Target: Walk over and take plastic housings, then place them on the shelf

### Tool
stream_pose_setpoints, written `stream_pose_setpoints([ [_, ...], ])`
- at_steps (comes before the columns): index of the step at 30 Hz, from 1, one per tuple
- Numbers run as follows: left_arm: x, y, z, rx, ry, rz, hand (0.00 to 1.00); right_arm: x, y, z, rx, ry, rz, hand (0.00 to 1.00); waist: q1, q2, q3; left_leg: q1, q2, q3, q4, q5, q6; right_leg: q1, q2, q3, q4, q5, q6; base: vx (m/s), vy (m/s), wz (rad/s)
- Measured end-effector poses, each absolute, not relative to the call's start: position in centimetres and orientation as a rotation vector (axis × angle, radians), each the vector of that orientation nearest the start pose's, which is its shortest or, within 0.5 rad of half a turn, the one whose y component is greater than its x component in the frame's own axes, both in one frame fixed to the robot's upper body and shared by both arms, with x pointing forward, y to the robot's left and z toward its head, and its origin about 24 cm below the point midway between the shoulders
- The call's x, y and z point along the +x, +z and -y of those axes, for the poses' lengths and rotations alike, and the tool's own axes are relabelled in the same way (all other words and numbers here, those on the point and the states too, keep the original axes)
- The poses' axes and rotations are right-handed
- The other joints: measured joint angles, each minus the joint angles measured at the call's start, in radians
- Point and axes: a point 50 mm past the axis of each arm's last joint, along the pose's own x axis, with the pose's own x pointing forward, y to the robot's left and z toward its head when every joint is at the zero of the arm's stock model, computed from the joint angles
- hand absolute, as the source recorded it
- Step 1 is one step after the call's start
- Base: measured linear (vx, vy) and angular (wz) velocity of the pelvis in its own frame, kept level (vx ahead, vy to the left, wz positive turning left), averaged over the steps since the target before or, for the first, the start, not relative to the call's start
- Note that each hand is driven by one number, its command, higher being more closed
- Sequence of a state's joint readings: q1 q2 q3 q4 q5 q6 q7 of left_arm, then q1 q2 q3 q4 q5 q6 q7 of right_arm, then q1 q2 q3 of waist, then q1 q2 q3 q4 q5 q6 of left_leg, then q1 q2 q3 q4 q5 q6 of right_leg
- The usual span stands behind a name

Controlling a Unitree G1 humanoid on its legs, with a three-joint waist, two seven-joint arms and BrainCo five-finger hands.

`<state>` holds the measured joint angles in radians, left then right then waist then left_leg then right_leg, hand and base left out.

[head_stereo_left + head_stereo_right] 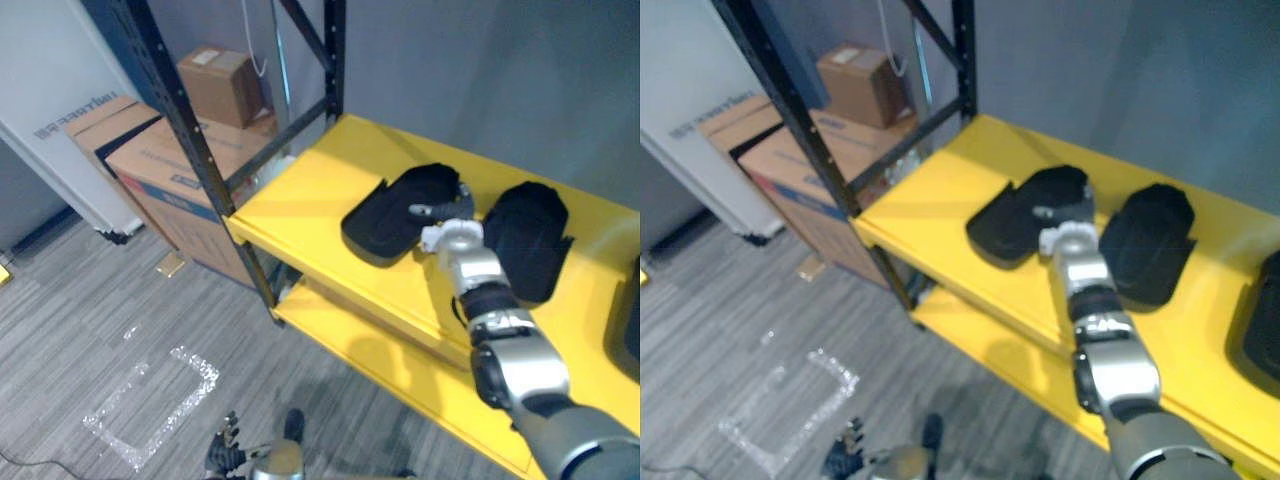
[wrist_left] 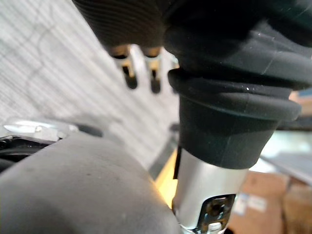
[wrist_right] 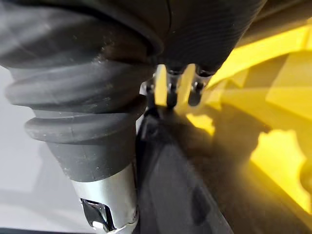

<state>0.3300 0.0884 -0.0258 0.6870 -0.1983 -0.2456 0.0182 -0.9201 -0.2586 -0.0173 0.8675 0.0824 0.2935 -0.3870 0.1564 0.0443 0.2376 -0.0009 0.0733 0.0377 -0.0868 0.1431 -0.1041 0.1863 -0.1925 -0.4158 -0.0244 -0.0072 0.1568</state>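
Housings: two black plastic shells lie side by side on the yellow shelf (image 1: 300,190), left housing (image 1: 385,215) and right housing (image 1: 530,235) just apart; a third housing (image 1: 630,325) shows at the shelf's far right. Right hand (image 1: 447,232) rests at the left housing's right edge, fingers (image 3: 170,95) loosely straight, gripping nothing. Left hand (image 1: 225,450) hangs low over the floor, fingers relaxed, empty. Cardboard boxes (image 1: 160,170) stand beside the rack.
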Motion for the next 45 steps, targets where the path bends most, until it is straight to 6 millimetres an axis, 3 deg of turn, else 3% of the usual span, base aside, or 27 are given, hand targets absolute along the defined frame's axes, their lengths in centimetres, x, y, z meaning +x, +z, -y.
stream_pose_setpoints([
  [6, 9.2, -12.9, -18.9, -0.068, 0.178, -0.755, 0.0, 40.1, 13.0, 19.5, -0.225, -0.389, -0.2, 0.0, 0.007, 0.002, 0.001, -0.002, 0.007, -0.002, 0.001, 0.0, 0.0, -0.003, 0.002, 0.0, 0.007, -0.002, -0.001, 0.0, 0.0, 0.0],
  [19, 9.8, -12.7, -19.1, -0.083, 0.182, -0.736, 0.0, 41.2, 18.1, 19.8, -0.214, -0.434, -0.005, 0.0, 0.025, -0.002, 0.026, -0.032, 0.013, -0.013, 0.005, 0.007, 0.0, -0.026, 0.001, -0.016, 0.031, -0.01, -0.006, 0.0, -0.009, 0.04],
  [33, 9.8, -12.7, -19.0, -0.08, 0.182, -0.735, 0.0, 41.2, 18.5, 20.4, -0.236, -0.473, 0.023, 0.0, 0.025, -0.001, 0.027, -0.031, 0.02, -0.027, 0.004, 0.01, -0.004, -0.034, 0.002, -0.024, 0.07, -0.035, -0.01, -0.01, -0.009, 0.03],
  [38, 9.9, -12.7, -18.9, -0.068, 0.164, -0.73, 0.0, 40.6, 19.6, 22.0, -0.275, -0.637, 0.092, 0.0, 0.025, -0.001, 0.027, -0.033, 0.02, -0.026, 0.004, 0.01, -0.004, -0.038, 0.002, -0.022, 0.072, -0.038, -0.009, 0.0, 0.0, 0.0],
  [45, 9.9, -12.7, -18.9, -0.066, 0.159, -0.73, 0.0, 40.3, 20.0, 23.6, -0.276, -0.698, 0.07, 0.0, 0.023, 0.003, 0.029, -0.031, 0.021, -0.023, 0.005, 0.01, -0.004, -0.038, 0.001, -0.02, 0.074, -0.038, -0.01, 0.0, 0.0, 0.0],
])
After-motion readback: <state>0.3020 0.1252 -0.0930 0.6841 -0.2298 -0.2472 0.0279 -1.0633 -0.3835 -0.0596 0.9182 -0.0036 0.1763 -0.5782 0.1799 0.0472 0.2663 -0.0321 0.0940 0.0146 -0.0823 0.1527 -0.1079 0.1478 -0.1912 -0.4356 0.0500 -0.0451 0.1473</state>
